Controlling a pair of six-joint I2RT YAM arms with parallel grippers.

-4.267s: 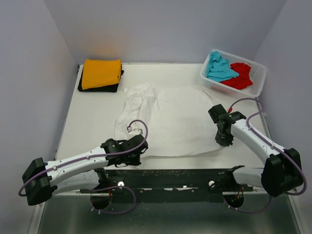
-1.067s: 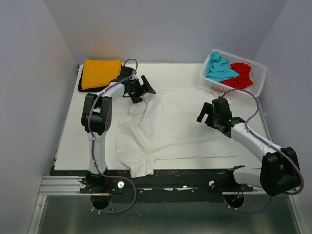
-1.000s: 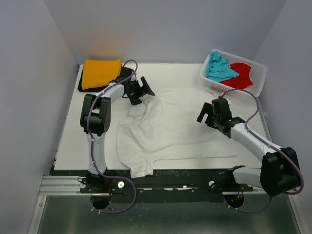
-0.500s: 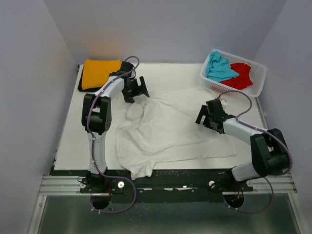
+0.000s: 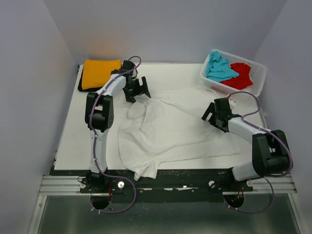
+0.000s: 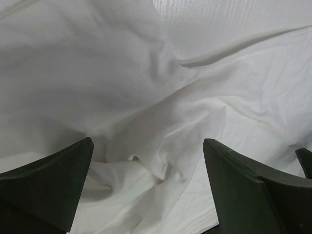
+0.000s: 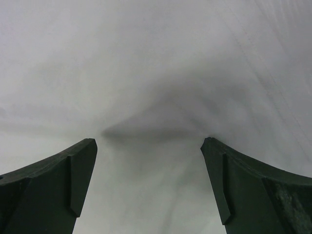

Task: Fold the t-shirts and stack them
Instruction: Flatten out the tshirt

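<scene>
While your left fingers and right fingers gape empty over the crumpled white t-shirt on the counter, one folded stack lies at 11 o'clock, with the turquoise t-shirt and red t-shirt unfolded in the basket at 1 o'clock.

The left arm and the right arm are built of glossy white, tube-like links joined by chunky black joints. A thin purple cable runs along each arm in loose loops, and more purple loops hang below the bases. Both arms are bolted to a black bar along the near edge of the table; the bar carries two pale round fittings. The left gripper and the right gripper have dark, matte, wedge-shaped fingers with bevelled edges.
</scene>
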